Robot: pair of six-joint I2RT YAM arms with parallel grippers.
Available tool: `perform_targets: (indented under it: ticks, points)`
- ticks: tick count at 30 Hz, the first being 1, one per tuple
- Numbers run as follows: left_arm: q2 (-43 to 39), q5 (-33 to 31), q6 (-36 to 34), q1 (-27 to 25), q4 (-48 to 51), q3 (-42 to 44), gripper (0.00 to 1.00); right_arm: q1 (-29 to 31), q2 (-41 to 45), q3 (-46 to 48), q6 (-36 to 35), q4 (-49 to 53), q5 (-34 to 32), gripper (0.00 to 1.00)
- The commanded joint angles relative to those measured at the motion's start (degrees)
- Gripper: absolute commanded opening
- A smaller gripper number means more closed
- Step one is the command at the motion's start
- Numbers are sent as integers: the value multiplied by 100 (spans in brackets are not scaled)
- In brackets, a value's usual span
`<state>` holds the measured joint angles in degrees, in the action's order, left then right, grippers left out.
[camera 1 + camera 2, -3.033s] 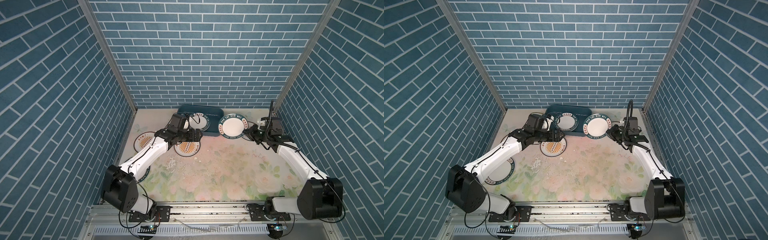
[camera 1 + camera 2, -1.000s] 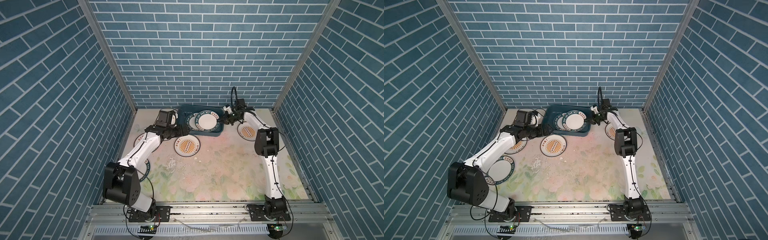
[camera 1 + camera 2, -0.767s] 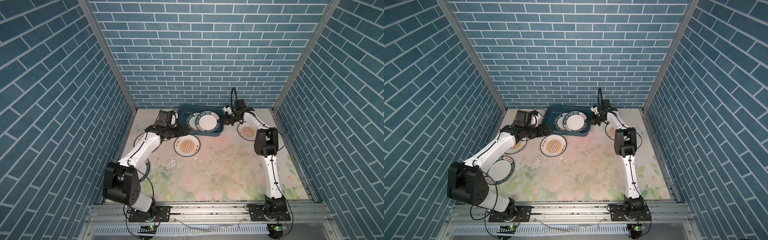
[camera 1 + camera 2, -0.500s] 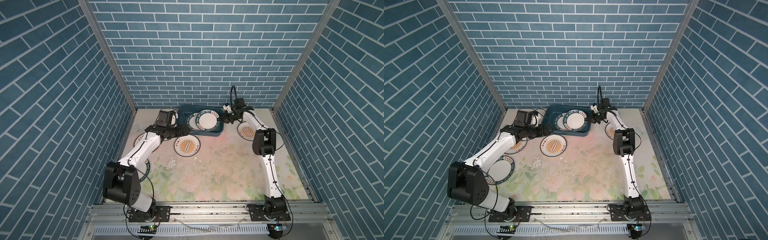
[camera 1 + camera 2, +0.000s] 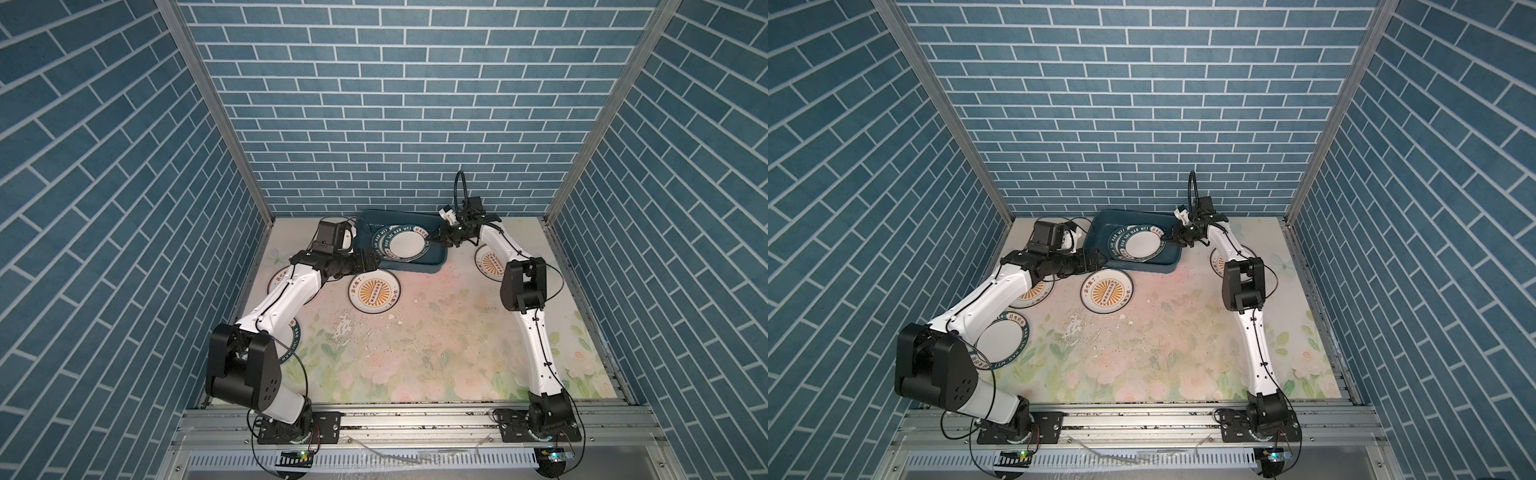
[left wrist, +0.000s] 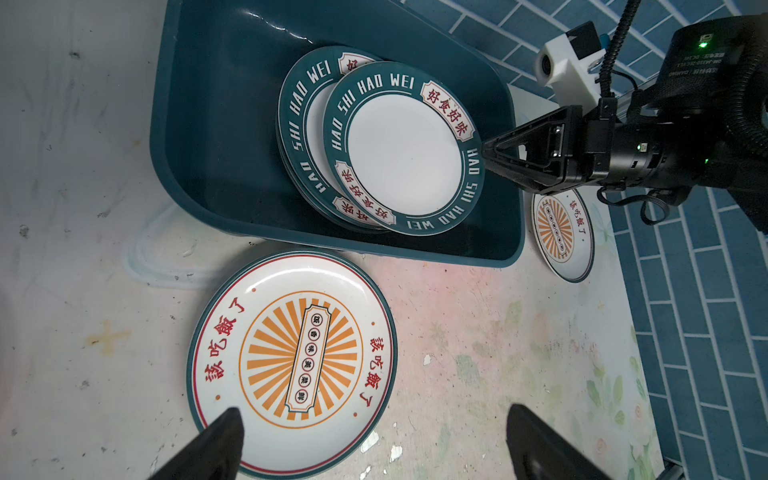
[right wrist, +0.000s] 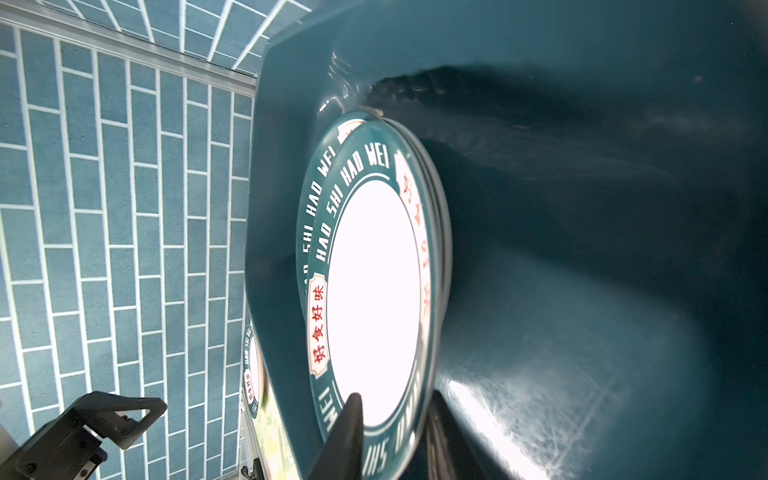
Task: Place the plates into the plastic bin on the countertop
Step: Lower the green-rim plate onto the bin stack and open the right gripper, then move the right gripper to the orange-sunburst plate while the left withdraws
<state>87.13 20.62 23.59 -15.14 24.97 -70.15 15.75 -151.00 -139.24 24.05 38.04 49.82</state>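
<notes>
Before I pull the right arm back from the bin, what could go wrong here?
1. The top lettered plate sits offset on the plates beneath in the plastic bin, its rim between the fingers of the right gripper; pulling back might drag or tip it.
2. The left gripper, open, hovers at the sunburst plate, which lies close to the bin's wall; lifting it could bump the bin.

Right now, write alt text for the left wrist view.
A dark teal plastic bin holds stacked green-rimmed white plates; the right pincer reaches the top one. An orange-sunburst round plate lies on the floral countertop before the open left pincer.
</notes>
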Motion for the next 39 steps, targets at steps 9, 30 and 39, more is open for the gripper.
perform_targets:
  ticks: [9,30,39]
  points:
    - [33,-2,-55,37,43,-122,100,-7,72,58,-225,40,-154,42]
    - [-391,1584,158,-163,-1034,178,100,-183,3763,4031,-408,-1472,-2884,86]
    - [-129,2383,190,-1229,-1243,105,100,-828,5500,6827,761,-2392,-3260,89]
